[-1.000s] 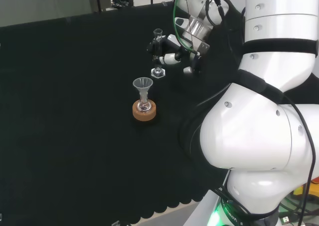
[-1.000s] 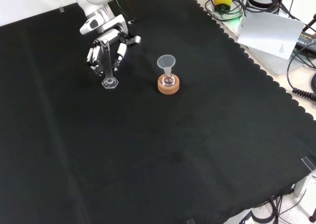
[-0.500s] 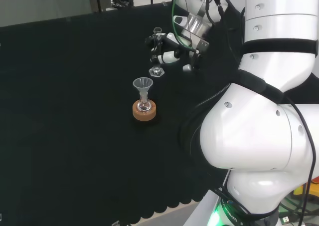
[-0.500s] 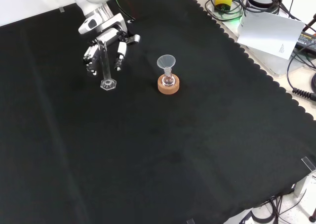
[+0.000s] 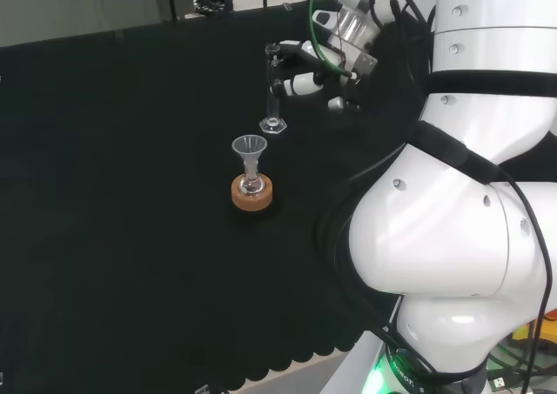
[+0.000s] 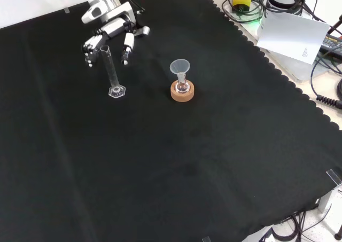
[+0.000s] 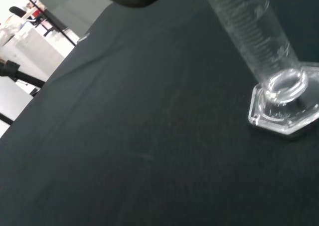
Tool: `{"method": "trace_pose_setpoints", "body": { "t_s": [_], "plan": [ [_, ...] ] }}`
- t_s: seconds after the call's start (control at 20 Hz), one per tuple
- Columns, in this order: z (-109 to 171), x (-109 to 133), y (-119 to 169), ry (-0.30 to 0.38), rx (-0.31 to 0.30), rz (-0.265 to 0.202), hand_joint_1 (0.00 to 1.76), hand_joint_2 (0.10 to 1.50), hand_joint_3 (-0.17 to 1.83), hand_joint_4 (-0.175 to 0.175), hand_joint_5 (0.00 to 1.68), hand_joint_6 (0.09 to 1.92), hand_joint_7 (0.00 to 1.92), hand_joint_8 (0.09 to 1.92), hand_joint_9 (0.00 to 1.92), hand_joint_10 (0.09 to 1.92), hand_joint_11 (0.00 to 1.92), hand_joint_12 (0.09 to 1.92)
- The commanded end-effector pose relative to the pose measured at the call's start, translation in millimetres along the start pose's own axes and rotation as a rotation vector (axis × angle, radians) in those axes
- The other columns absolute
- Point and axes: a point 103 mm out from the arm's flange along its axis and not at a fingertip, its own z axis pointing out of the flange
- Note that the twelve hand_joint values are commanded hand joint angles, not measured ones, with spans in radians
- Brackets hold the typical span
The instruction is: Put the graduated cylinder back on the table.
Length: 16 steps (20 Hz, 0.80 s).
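Graduated cylinder [image 7: 259, 41] top cut off, perhaps blurred

Black cloth [image 6: 214, 162] with a scalloped edge covers the tabletop; cables [image 6: 326, 65] and a white paper sheet [image 6: 291, 33] sit beyond it.

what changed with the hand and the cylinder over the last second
The hand let go of the graduated cylinder: its fingers, curled round the tube a second ago, have opened, and it has drawn back toward the top of the front view. The cylinder now stands upright alone on the black cloth. The funnel in the flask on the cork ring stayed as it was.
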Motion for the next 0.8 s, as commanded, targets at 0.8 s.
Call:
{"method": "trace_pose_setpoints", "body": {
  "t_s": [0.8],
  "plan": [
    [-101.7,77.5,-121.6,-0.21,-0.11,0.153,0.85,0.92,-0.17,-0.072,0.28,0.09,0.08,0.66,0.57,0.09,0.05,1.4]
  ]
}}
